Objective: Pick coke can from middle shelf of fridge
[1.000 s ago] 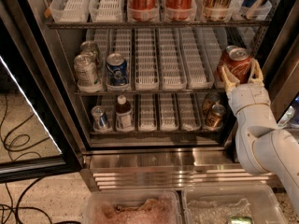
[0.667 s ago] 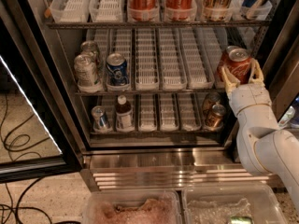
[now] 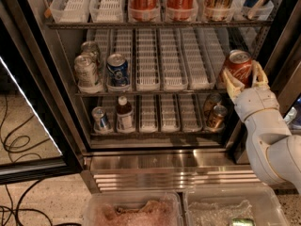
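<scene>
Cold metal racks fill the upper frame: the fridge (image 3: 155,166) stands with its door swung wide, its steel base panel shining across the middle, and two clear plastic bins (image 3: 134,210) lie along the bottom edge. On the middle shelf (image 3: 174,65), white slotted lane trays run back into the cabinet. Two plain silver cans (image 3: 87,72) and a blue can (image 3: 117,68) stand at its left end.

At the right end of that shelf, close to the black door frame, is the coke can (image 3: 239,66). It stands upright with its long axis vertical and its silver top facing up. The hand (image 3: 243,78) comes up to it from the lower right of the frame, at the end of the white arm (image 3: 268,135). Its two pale fingers (image 3: 230,85) rise on either side of the can's lower half and pinch the can between them. The hand hides the can's base, so I cannot tell whether the base rests on the tray or has cleared it.

The can sits directly above the wrist and inside the grip, so no further reach is needed. The way out seems to be toward the camera, keeping the can vertical. The door frame on the right is probably the thing most likely to be clipped.
</scene>
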You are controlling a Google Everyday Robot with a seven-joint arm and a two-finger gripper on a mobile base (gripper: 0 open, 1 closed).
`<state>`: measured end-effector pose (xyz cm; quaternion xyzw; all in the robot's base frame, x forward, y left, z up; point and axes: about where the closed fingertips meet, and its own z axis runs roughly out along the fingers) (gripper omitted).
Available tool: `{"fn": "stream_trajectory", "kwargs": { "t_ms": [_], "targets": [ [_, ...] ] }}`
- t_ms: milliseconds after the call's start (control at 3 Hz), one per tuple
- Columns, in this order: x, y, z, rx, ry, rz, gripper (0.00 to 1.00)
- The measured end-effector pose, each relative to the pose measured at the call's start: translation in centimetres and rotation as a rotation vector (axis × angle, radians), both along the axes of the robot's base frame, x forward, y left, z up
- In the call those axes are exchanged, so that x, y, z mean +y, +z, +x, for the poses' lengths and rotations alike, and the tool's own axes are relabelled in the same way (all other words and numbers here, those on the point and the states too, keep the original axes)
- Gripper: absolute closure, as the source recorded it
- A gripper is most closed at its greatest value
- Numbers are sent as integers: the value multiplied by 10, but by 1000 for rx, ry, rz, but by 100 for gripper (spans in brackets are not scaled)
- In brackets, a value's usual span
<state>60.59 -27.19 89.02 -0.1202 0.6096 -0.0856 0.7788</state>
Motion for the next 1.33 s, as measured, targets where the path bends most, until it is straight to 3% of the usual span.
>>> {"fn": "stream_trajectory", "kwargs": {
  "t_ms": [333, 667, 1000, 1333],
  "targets": [
    [-1, -1, -7, 19, 31, 1, 100],
    [-4, -6, -19, 75, 88, -5, 100],
    [2, -22, -35, 180, 140, -36, 100],
    [-4, -19, -39, 197, 124, -76, 100]
  ]
}}
